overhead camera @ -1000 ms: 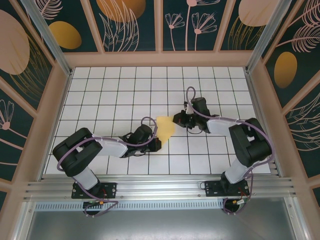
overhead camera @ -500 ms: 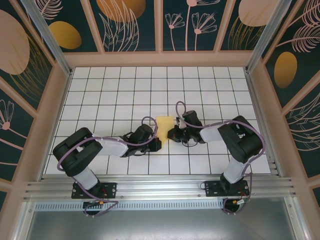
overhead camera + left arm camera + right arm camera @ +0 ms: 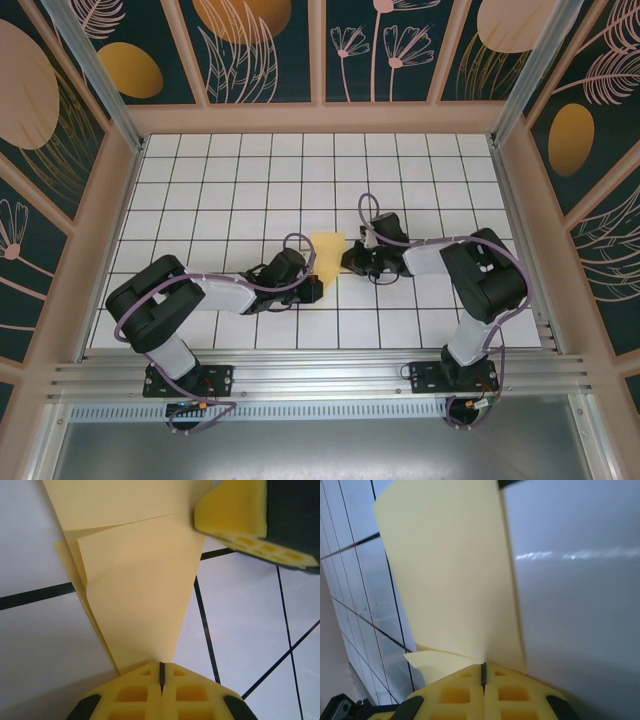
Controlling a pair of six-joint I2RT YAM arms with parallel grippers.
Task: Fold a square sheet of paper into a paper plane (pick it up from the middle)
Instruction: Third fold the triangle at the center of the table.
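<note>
Left claw (image 3: 161, 679): fully closed, with the pads pressed together; the narrow tip of the sheet of paper (image 3: 140, 580) is pinched at their seam.
Right claw (image 3: 483, 672): closed just as tightly; an edge of the same sheet is pressed under its tips.
Sheet position: lying between the two claws, fanning out ahead of the left claw and reaching the right claw at its far right corner.
Sheet shape: pale yellow and partly folded, with overlapping flaps and a slanted crease seen ahead of the left claw.
Tabletop (image 3: 200, 180): white gridded tiles are seen beneath both claws.
</note>
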